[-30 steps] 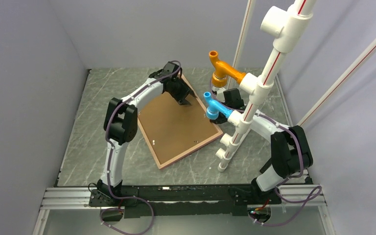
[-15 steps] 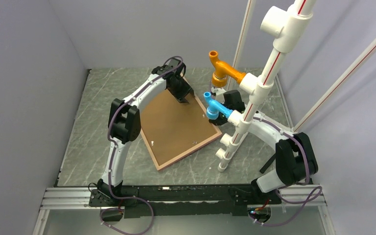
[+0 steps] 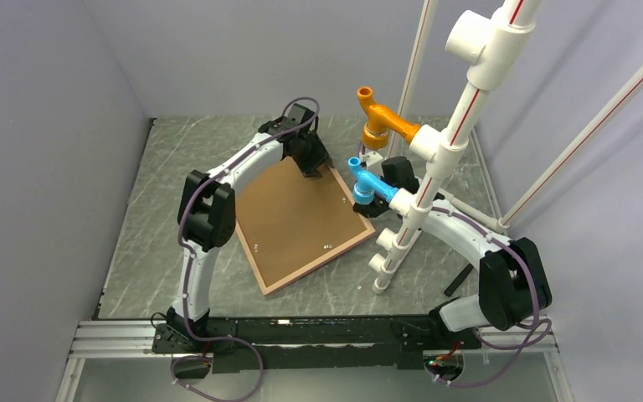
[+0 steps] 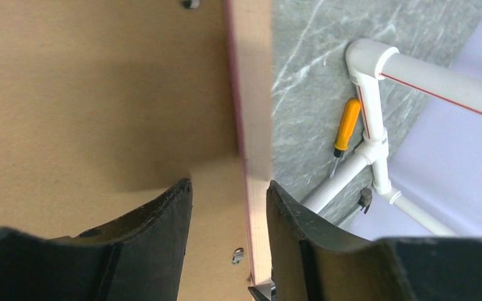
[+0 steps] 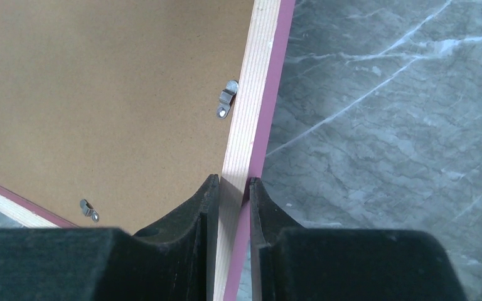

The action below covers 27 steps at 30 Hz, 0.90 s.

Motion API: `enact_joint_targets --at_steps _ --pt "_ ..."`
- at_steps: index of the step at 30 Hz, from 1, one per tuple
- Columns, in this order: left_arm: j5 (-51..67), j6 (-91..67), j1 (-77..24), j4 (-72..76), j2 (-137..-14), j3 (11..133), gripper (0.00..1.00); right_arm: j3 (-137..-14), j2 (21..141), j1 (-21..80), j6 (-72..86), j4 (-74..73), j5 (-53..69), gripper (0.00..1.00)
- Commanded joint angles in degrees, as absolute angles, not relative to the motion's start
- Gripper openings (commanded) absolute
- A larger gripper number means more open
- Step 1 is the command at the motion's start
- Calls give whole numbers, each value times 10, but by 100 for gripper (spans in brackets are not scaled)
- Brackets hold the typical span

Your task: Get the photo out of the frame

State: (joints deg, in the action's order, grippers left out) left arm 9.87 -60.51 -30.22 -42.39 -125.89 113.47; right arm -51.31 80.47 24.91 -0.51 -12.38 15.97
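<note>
Brown board is filling the left wrist view, and the left gripper [image 4: 229, 188] is hanging right over it with its jaws spread wider than the rail beneath. One finger [image 4: 157, 232] is sitting above the backing board [image 4: 100, 94]. The other is lining up at the outer edge of the frame [image 4: 254, 125], so the pale wood rail is running up between the two. That's a released hand: the board-side finger is standing apart from the rail, with no squeeze showing.

Just past the outer finger, grey marble table [image 4: 307, 75] is showing. Further out, an orange-handled screwdriver [image 4: 346, 128] is lying beside a white pipe stand [image 4: 376, 119].

From above, the frame is lying back side up and turned diagonally. The left gripper is working at its far corner and the right arm is reaching in at its right-hand corner, partly hidden behind a blue pipe fitting [image 3: 367, 182].

Over to the right gripper [image 5: 233, 182], and this one is clamping. Its jaws are drawn almost together, and the frame's side rail is passing straight through the narrow gap, pinched on both faces. A small metal clip [image 5: 227, 98] is sitting just ahead of the fingertips, where rail meets board. A second clip [image 5: 88, 209] is lying off to the fingers' left near the adjoining rail. To the fingers' right, marble is showing, with part of the screwdriver at the picture's edge.
</note>
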Motion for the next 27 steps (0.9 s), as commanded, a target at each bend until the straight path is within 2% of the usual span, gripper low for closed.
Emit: enact_joint_targets --at_steps 1,7,9,12,17,19,24,27 --pt "105 -563 -309 -332 -1206 1112 52 -526 770 265 -18 -69 227 0" --pt "115 -572 -315 -365 -1246 1150 51 -521 764 275 -19 -64 232 0" --pt "101 -573 -318 -375 -1251 1154 46 -521 764 278 -19 -63 224 0" --pt "76 -582 -322 -377 -1241 1136 35 -520 762 282 -22 -64 215 0" --pt "54 -576 -327 -398 -1245 1136 25 -510 755 285 -24 -55 210 0" --pt "47 -572 -330 -414 -1255 1151 26 -509 755 286 -24 -53 209 0" --pt "40 -581 -335 -452 -1277 1177 42 -510 754 292 -28 -54 202 0" --pt "38 -576 -339 -459 -1288 1190 43 -509 753 293 -29 -52 203 0"
